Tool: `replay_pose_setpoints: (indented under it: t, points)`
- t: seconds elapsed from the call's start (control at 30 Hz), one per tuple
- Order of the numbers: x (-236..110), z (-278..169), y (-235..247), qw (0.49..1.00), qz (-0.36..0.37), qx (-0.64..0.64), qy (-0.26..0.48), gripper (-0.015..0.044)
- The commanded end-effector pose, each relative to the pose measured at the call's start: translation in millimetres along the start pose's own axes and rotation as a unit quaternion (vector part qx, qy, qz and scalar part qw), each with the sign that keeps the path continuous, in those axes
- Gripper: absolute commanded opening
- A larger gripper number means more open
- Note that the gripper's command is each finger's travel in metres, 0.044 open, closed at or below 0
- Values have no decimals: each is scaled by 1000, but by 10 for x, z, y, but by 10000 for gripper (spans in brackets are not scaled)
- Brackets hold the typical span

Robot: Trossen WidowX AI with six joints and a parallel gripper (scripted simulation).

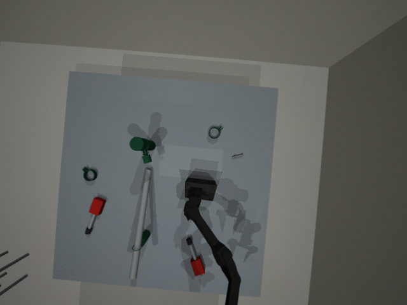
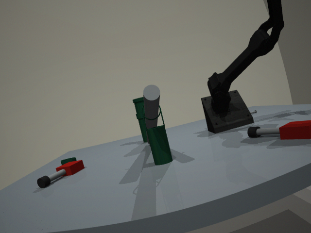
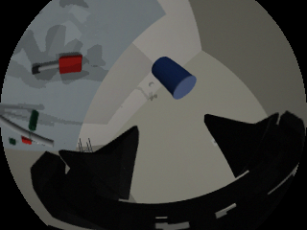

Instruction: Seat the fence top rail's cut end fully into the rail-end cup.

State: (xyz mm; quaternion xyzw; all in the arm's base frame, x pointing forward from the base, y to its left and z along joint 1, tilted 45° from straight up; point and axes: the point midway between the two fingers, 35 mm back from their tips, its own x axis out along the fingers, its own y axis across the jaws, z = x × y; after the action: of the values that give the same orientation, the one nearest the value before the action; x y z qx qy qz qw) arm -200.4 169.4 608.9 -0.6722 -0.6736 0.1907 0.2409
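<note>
Top view: rail [image 1: 141, 216] lies on a long slant across the grey table [image 1: 249, 108], cut end toward 12 o'clock, far end toward 6 o'clock.
Rail end: stops just short of the small green rail-end cup [image 1: 147, 159], a visible gap between them; not seated.
Cup mounting: cup hangs from the band on the big post [image 1: 140, 143], at 12 o'clock from the rail.
Loop cap: thin green ring [image 1: 137, 247] encircles the rail on the lower line post [image 2: 159, 145], toward 6 o'clock.
Gripper: fingers spread wide and holding nothing in the wrist view [image 3: 169, 148], pale floor, wall and a distant blue cylinder showing between them; raised off to the 3 o'clock side, well apart from the rail.
Handling, judged: a plain grey tube, apparently rigid and smooth, so it may slide lengthwise in a pinch; long enough to swing about the loop if held near one end.
Grip point, judged: across the tube's width, between loop cap and cut end, nearer the cut end for steering into the cup.
Risk, judged: a push landing off-axis could knock the band down the post.
Bystanders: two red-handled tools [image 1: 96, 206] [image 1: 197, 265] and loose green bands [image 1: 214, 131], clear of the rail's line.
</note>
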Motion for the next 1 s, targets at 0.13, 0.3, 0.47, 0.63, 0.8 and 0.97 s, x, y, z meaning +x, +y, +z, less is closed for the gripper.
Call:
replay_pose_setpoints:
  t: [0.13, 0.3, 0.47, 0.63, 0.8, 0.97]
  points:
    - [51, -358, 150, 999, -16, 40, 28, 440]
    - [32, -956, 583, 985, -13, 154, 71, 440]
    - [-85, -1518, 1046, 963, -36, 241, 119, 440]
    - [-255, -1999, 1689, 920, -27, 350, 177, 440]
    - [-515, -2329, 2352, 856, -30, 455, 244, 440]
    - [-810, -2527, 3001, 788, -26, 536, 301, 440]
